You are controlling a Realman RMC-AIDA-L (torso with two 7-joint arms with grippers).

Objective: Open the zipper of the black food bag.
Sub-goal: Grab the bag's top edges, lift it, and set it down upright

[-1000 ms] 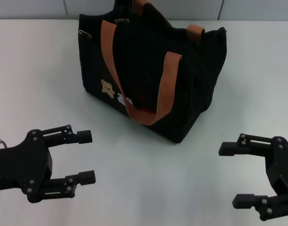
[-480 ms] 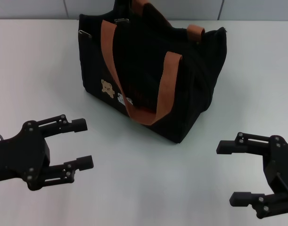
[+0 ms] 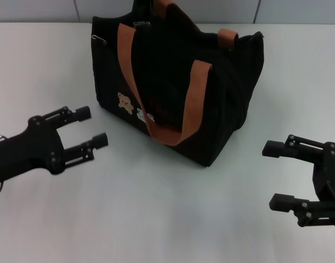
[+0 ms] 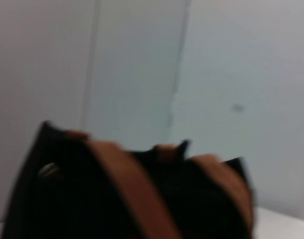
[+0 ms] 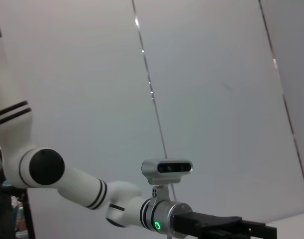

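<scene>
The black food bag [image 3: 172, 87] stands on the white table at the centre back, with orange-brown strap handles [image 3: 185, 112] and small animal patches [image 3: 131, 107] on its front. A small silver zipper pull [image 3: 97, 38] shows at the bag's top left corner. My left gripper [image 3: 91, 127] is open, low at the left, a short way from the bag's left front corner. My right gripper [image 3: 272, 175] is open at the lower right, apart from the bag. The left wrist view shows the bag [image 4: 67, 199] and its straps close up. The right wrist view shows the left arm [image 5: 117, 209] far off.
The white table [image 3: 167, 219] stretches in front of the bag. A grey panelled wall [image 3: 222, 8] rises behind it.
My left gripper has moved down and forward toward the bag's left front corner. My right gripper has shifted slightly forward.
</scene>
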